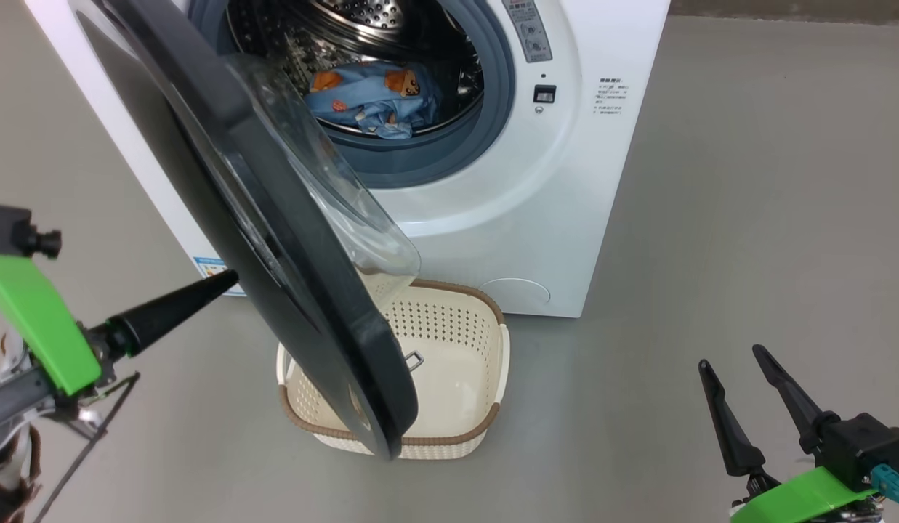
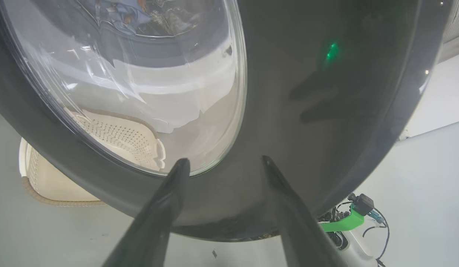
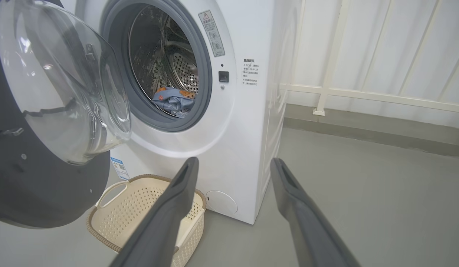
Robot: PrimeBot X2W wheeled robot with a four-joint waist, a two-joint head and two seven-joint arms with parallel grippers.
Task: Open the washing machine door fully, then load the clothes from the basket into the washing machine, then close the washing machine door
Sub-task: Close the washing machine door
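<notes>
Washing machine door (image 1: pixel 275 240) stands part-open over the basket (image 1: pixel 456 327). It's rigid and probably heavy, the glossy rim looks slippery and the glass is fragile, so I'd push on the black rim. My left end effector (image 2: pixel 223 161) is spread at that rim; I can't tell if it touches. Right end effector (image 1: pixel 731 357) is spread and empty. Counts: 1 door, 1 empty basket, 1 bundle of clothes (image 1: pixel 369 98) inside the washing machine (image 1: pixel 565 181).

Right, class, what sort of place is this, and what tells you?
Probably a laundry or utility area: a white front-loading washing machine stands on a bare grey floor, with clothes in its drum and a cream basket before it.
</notes>
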